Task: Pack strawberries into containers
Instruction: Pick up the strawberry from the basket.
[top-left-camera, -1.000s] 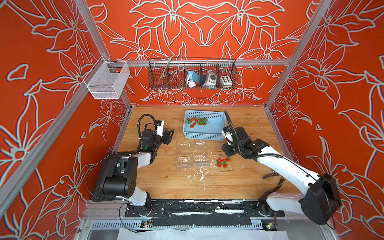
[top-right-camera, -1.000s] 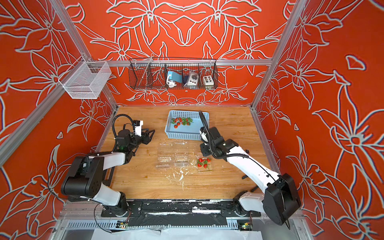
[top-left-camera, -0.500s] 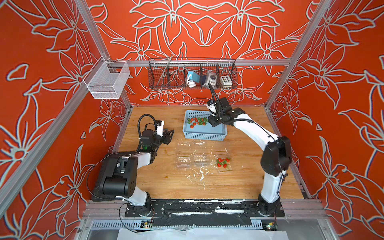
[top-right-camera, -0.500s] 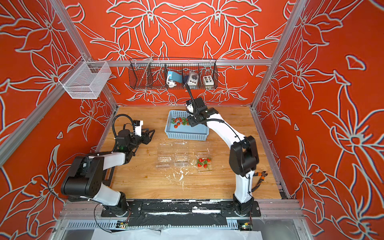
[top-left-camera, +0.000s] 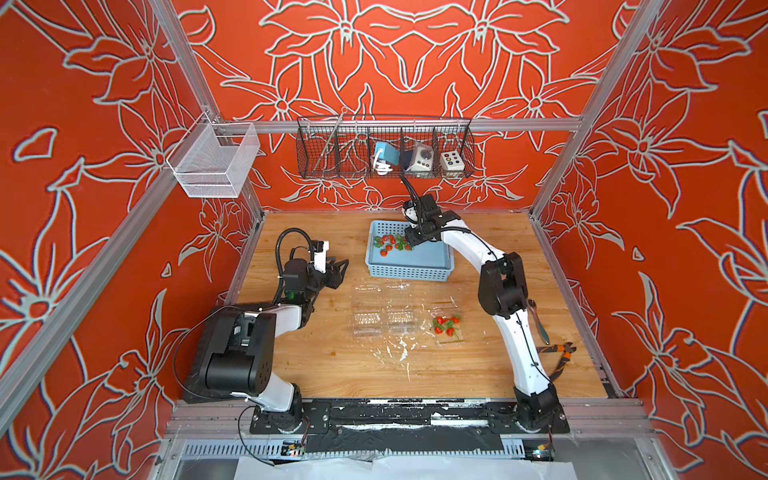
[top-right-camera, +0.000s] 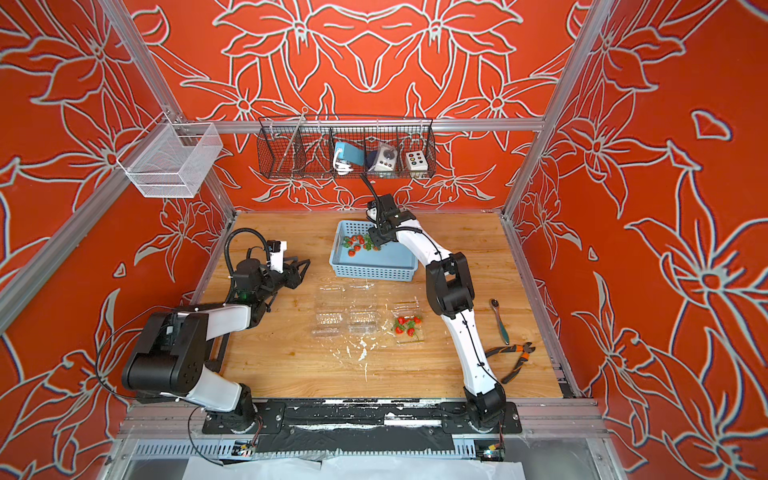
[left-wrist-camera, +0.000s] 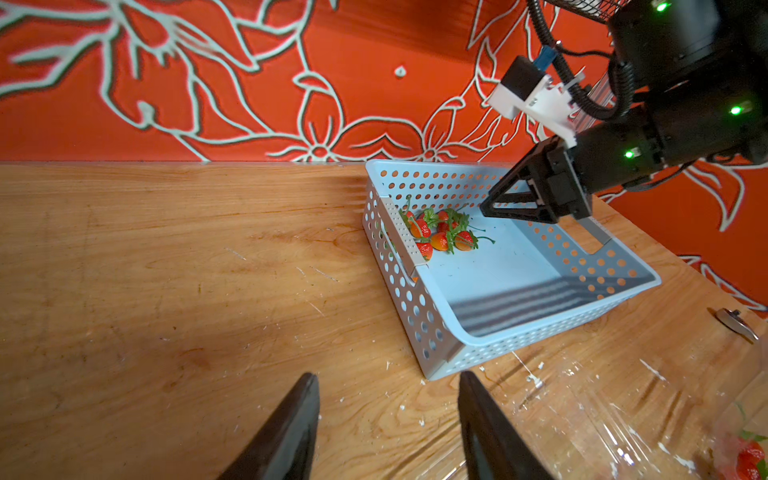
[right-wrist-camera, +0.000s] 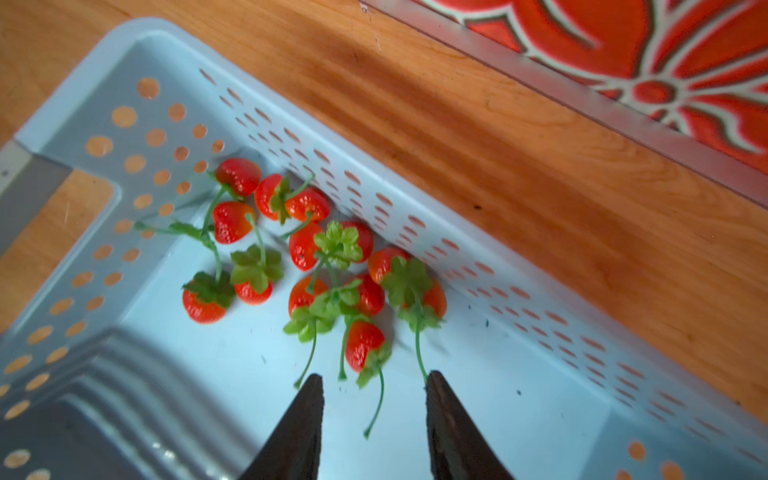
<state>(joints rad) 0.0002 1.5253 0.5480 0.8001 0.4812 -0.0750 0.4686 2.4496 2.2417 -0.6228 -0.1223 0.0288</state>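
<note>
Probably light, slick strawberries (top-left-camera: 388, 243) in blue perforated basket (top-left-camera: 409, 272), centre in a top view, best pinched across red body; right gripper (right-wrist-camera: 374, 376) and left gripper (left-wrist-camera: 387, 376) both spread, empty.

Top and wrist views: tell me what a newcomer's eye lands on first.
The bright orange-red walls with pale flower outlines dominate all around. Next comes the cluster of red strawberries in a corner of the light blue basket at the back of the table, with the right gripper poised close to them, jaws apart. A few more sit in a clear container nearer the front.
</note>
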